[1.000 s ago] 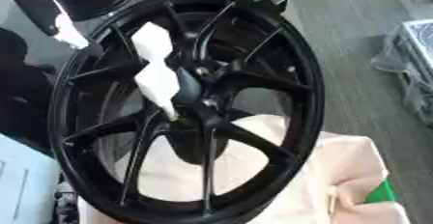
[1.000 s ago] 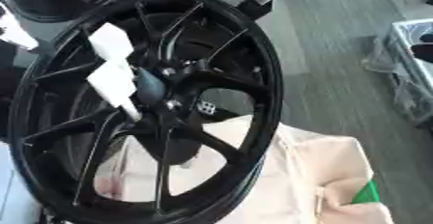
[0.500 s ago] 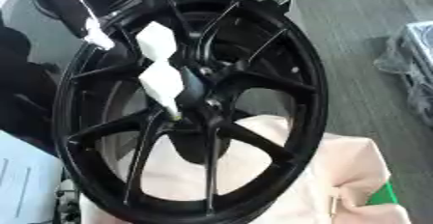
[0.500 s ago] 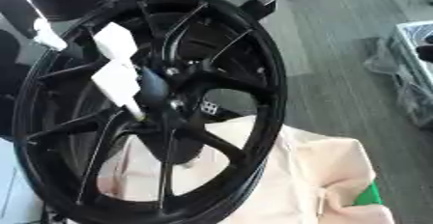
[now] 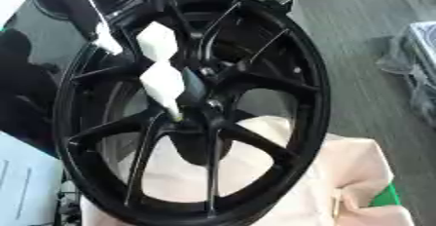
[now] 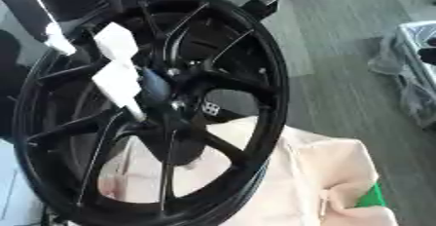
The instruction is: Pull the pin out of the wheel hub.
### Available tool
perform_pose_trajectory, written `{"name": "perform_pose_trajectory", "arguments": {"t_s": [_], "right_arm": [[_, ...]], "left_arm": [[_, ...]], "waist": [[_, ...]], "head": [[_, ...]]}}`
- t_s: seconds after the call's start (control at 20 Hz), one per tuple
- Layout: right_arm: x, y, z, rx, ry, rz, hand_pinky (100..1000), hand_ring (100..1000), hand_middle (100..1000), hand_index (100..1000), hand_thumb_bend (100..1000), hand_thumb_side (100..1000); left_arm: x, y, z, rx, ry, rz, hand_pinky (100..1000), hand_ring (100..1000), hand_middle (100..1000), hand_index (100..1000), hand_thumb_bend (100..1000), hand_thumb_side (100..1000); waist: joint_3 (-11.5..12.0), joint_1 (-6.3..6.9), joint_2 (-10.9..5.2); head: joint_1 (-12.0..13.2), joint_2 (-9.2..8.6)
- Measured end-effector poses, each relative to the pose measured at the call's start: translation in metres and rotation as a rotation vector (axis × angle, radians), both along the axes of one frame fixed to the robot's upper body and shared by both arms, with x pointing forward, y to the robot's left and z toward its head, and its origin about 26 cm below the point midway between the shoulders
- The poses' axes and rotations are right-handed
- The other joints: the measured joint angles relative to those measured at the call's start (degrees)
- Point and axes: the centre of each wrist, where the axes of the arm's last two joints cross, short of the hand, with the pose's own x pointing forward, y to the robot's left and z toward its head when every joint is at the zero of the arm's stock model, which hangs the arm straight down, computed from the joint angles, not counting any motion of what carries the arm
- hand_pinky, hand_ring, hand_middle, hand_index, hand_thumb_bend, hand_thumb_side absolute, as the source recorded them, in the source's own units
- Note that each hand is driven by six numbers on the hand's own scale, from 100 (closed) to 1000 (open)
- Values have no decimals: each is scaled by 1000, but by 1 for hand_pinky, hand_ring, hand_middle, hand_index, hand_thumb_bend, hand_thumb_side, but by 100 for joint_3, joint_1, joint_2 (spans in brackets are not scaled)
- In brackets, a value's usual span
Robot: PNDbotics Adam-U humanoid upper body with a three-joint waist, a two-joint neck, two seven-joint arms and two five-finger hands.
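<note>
One white pin (image 5: 162, 76), made of two blocky white segments tapering to a thin tip, sits in the centre of the black wheel hub (image 5: 200, 105), its tip at the hub's middle where the spokes meet and its body angled up and to the left. The wheel hub lies nearly flat, face up, and fills most of both views. It is raised above a pale peach cloth (image 5: 340, 171) bunched at the lower right, with a small green patch (image 5: 388, 196) showing at the cloth's edge. At the upper left, a black arm with a white part (image 6: 51, 35) reaches in near the rim; whether that is the left hand, and how its fingers stand, I cannot tell. Grey floor (image 5: 366, 35) lies to the right.
</note>
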Motion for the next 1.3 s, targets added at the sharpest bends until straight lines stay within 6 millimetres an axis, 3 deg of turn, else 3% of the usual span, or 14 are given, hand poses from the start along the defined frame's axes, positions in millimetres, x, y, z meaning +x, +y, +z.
{"name": "perform_pose_trajectory", "arguments": {"t_s": [0.6, 1.3], "right_arm": [[2, 1, 0, -1, 7, 9, 712, 617, 581, 727, 100, 613], [3, 3, -2, -10, 29, 18, 710, 616, 580, 725, 100, 611]], "left_arm": [[5, -3, -5, 10, -7, 2, 832, 830, 769, 802, 646, 219], [0, -13, -3, -20, 19, -62, 827, 837, 776, 793, 648, 231]], "waist": [[-29, 34, 0], [-57, 56, -1]], "head": [[7, 0], [39, 3]]}}
